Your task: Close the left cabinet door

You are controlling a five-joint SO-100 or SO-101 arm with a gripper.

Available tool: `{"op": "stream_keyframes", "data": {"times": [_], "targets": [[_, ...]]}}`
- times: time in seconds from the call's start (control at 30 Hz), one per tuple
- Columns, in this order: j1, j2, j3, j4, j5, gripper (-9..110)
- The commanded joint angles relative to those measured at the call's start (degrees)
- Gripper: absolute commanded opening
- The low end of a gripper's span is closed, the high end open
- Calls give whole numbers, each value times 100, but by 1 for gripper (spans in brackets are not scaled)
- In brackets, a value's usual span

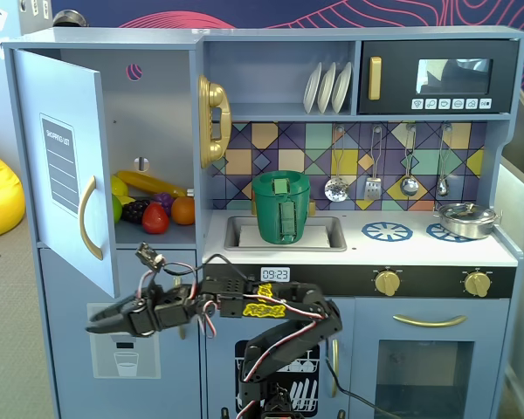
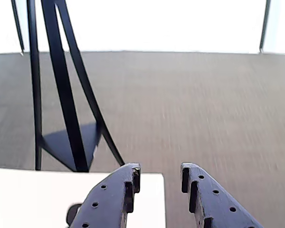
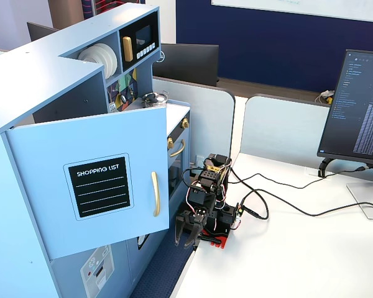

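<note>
The left cabinet door (image 1: 65, 113) is light blue with a black "SHOPPING LIST" panel (image 3: 99, 186) and a curved gold handle (image 1: 87, 218). It stands swung wide open, away from the cabinet front, in both fixed views. My gripper (image 1: 94, 329) is open and empty. It hangs just below the door's bottom edge and points left in a fixed view. In another fixed view, my gripper (image 3: 185, 241) sits right of the door's free edge and apart from it. In the wrist view my gripper (image 2: 160, 173) holds nothing, and the door is out of sight there.
Toy fruit (image 1: 153, 209) lies inside the open cabinet. Below is the blue door with the ice-dispenser graphic (image 1: 122, 349). A green pitcher (image 1: 281, 208) stands in the sink. The arm's base sits at the white table's edge (image 2: 38, 199), above carpet with black tripod legs (image 2: 61, 95). A monitor (image 3: 360, 105) and cables (image 3: 280, 198) are on the table.
</note>
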Motion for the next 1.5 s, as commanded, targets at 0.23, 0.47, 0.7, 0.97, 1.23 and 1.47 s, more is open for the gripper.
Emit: {"op": "stream_keyframes", "data": {"times": [0.23,0.47,0.7,0.97,1.23,1.47], "targets": [[-466,-1652,-1978,-606,-475,0],[-149,-2936,-3340,-835,-896,0],[176,-3480,-3911,-888,-1257,0],[519,-3155,-3639,-738,-1406,0],[1318,-2531,-3103,-624,-1494,0],[2610,-1986,-2742,-422,-1582,0]]}}
